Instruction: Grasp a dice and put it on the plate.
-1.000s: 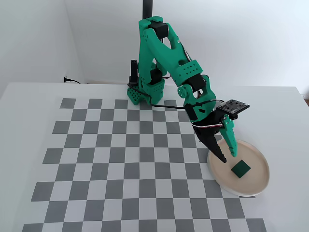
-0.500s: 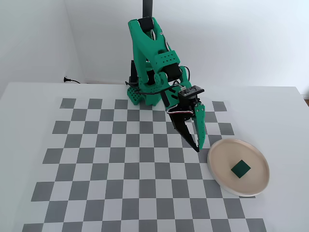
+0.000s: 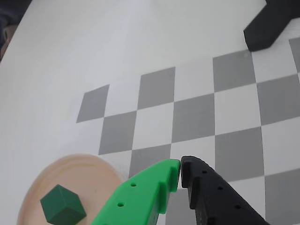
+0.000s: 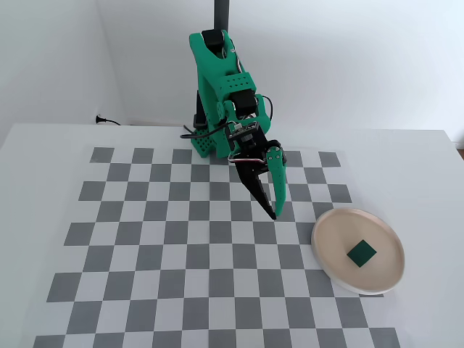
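1. Dice point(image 4: 361, 253) is the first word here because the task is about it, but going from the left of the fixed view, the checkered mat point(image 4: 145, 239) is coming first, and it is lying flat and bare on the white table point(image 4: 43, 159).
2. Near the middle, the green arm point(image 4: 221, 94) is standing at the far edge of the mat, and its gripper point(image 4: 275, 212) is pointing forward and only slightly down over the squares, well apart from the plate point(image 4: 330, 264).
3. The two fingers are meeting at their tips in the wrist view point(image 3: 180, 169), so the gripper is closed and is holding nothing.
4. At the right, the plate is sitting partly on the mat edge, and the dice is resting flat inside it, a little right of its centre.
5. In the wrist view the dice point(image 3: 62, 205) is sitting on the plate point(image 3: 93, 173) at the lower left, not touching the green finger.
6. I am judging that the placing is done and the arm is in the retreat step; to do it well, the gripper should be travelling high and away from the plate rim, so nothing is knocking the dice.
7. Counting: one dice, one plate, one arm, one mat.
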Robot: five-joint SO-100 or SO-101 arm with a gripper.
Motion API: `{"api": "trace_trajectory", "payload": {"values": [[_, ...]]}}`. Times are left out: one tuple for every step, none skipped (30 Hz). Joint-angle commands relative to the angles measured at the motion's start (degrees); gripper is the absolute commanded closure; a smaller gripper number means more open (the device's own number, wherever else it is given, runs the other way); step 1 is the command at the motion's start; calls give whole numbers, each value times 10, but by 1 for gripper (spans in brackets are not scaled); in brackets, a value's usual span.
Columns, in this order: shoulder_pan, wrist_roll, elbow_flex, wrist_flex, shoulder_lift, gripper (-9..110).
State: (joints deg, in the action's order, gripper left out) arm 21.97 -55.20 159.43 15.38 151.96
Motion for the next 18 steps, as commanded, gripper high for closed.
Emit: {"api": "trace_trajectory", "payload": {"values": [[-10,36,1,29,72,106],[-11,50,7,39,87,106],[-13,69,16,46,102,106],[-14,88,25,53,119,106],[-16,111,35,58,139,106],[-19,139,49,58,163,106],[-23,163,66,59,192,106],[-26,180,85,59,224,106],[-30,193,105,64,261,106],[-33,199,124,79,299,106],[-35,199,140,104,340,106],[-36,199,153,135,385,106],[-39,200,155,151,390,106],[-44,210,156,155,390,106],[-54,223,156,155,390,106],[-59,231,156,157,390,106],[-64,239,156,163,390,106],[-66,247,156,171,390,106]]}}
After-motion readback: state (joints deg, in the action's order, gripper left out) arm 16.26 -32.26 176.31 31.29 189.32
